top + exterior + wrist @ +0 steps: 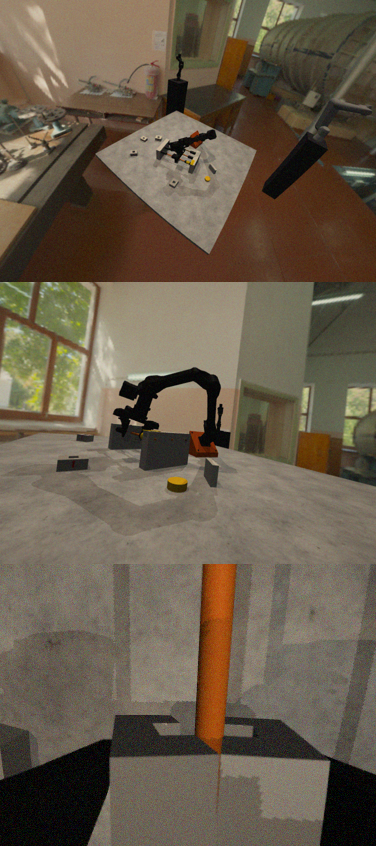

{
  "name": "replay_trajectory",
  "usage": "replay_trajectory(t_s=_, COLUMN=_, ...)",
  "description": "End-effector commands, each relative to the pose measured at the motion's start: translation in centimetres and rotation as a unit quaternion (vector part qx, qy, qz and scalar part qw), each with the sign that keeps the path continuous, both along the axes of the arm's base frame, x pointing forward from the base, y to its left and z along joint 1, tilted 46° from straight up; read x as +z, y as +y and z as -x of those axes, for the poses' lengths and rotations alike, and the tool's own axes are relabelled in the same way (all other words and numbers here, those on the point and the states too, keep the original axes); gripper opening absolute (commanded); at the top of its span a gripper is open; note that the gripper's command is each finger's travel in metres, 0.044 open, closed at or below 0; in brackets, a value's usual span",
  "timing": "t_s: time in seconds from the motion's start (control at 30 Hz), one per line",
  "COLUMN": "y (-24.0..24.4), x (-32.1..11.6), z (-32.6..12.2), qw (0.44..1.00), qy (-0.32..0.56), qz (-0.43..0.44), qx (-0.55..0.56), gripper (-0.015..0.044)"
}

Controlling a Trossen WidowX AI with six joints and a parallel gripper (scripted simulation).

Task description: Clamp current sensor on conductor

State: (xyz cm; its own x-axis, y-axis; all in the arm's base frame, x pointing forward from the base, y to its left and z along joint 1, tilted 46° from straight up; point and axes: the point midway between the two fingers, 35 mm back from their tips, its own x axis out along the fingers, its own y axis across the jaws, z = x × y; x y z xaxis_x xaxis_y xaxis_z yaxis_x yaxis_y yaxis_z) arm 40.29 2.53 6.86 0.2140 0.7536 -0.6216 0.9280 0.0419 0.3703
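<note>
My gripper [175, 157] [198, 752] is shut on the current sensor [160, 794], a pale grey block with a dark end face. Its black fingers press on both sides. In the wrist view the two halves meet at a thin seam, with the orange conductor [215, 664] [183, 159] running through the opening. This is the conductor at the yellow-marked side of the rack. A yellow marker [192, 162] sits at its near end; its lettering is unreadable. The sensor's arrow is not visible, and I cannot tell whether the latch is engaged. The gripper hides the sensor in the top and exterior views.
The rack's two grey end walls [195, 160] [165, 451] hold parallel conductors. A yellow disc [207, 178] [177, 484] and an upright grey plate [212, 168] [211, 472] stand nearby. Several small blocks with holes lie around, one block [174, 183] [65, 465] near the rack.
</note>
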Motion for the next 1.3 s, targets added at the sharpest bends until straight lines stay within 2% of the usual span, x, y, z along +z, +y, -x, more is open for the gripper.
replay_trajectory(t_s=0.0, y=-1.01, x=0.20, z=-0.28, qw=1.000, qy=-0.007, qz=0.004, qx=-0.012, gripper=0.0000)
replay_trajectory(t_s=1.27, y=-0.01, x=0.01, z=0.00, qw=1.000, qy=0.000, qz=0.000, qx=0.000, gripper=0.0000)
